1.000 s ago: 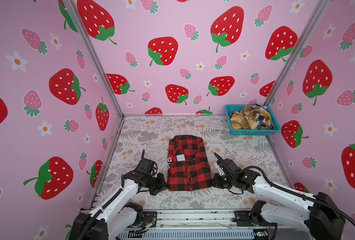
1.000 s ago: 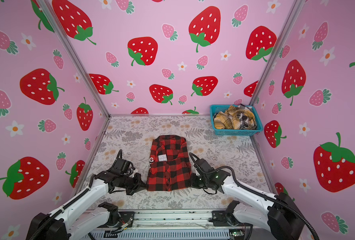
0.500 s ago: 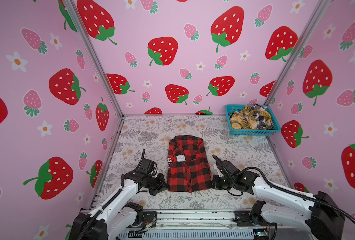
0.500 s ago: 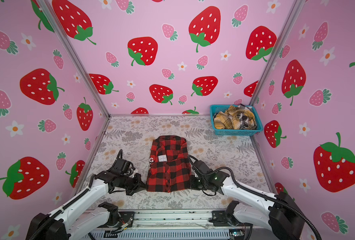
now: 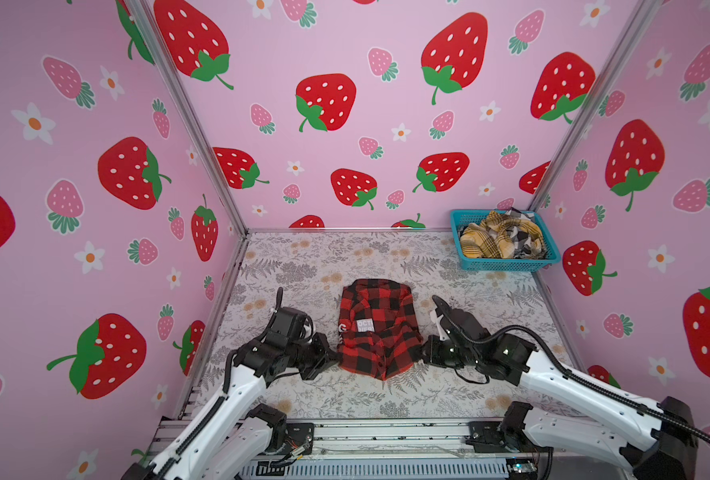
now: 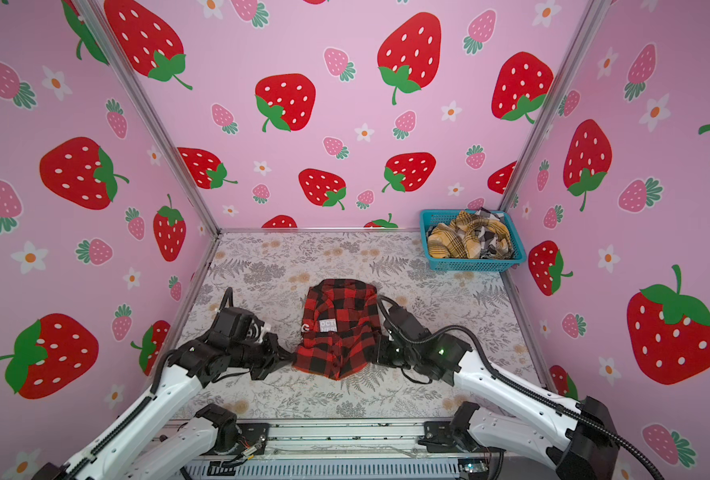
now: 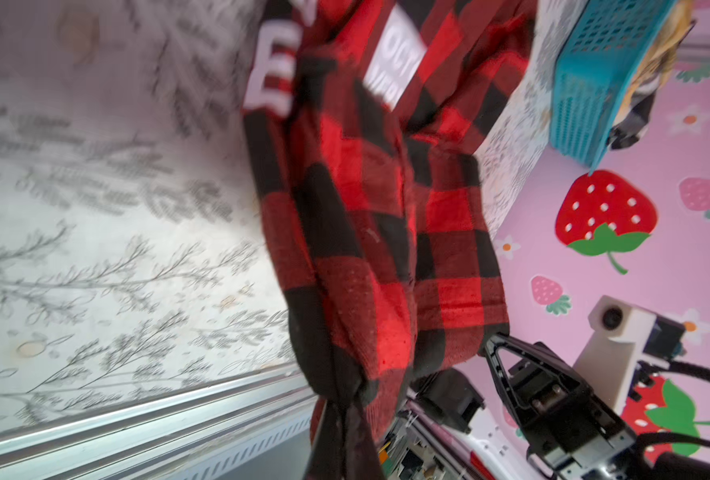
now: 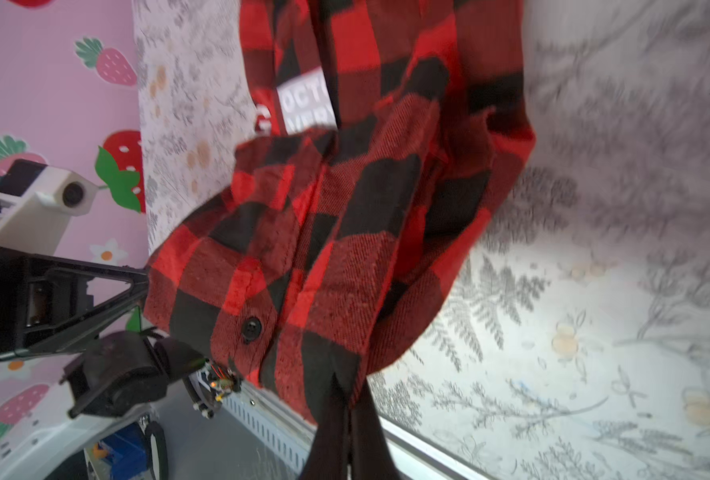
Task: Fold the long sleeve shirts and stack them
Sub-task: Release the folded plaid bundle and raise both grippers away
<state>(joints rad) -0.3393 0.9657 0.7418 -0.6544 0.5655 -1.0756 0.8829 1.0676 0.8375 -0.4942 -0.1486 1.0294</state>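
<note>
So, in both top views your red shirt (image 5: 376, 328) (image 6: 338, 328) lies mid-table (image 5: 303, 266). Its near hem is raised off the surface because each gripper has a corner: the left gripper (image 5: 333, 359) holds one and the right gripper (image 5: 423, 358) the other. Holding both corners should keep the hem spread, so it can go over toward the far end as one even fold. The yellow shirt (image 5: 482, 245) and black-white shirt (image 5: 526, 235) sit in the basket (image 5: 507, 264) at the far right corner, piled together, likely next in line.

In the left wrist view, your left jaws are clamped shut on bunched hem, and the cloth sags between the two corners.

In the right wrist view, the right jaws are closed tight on the other corner, near a black button (image 8: 251, 328).
</note>
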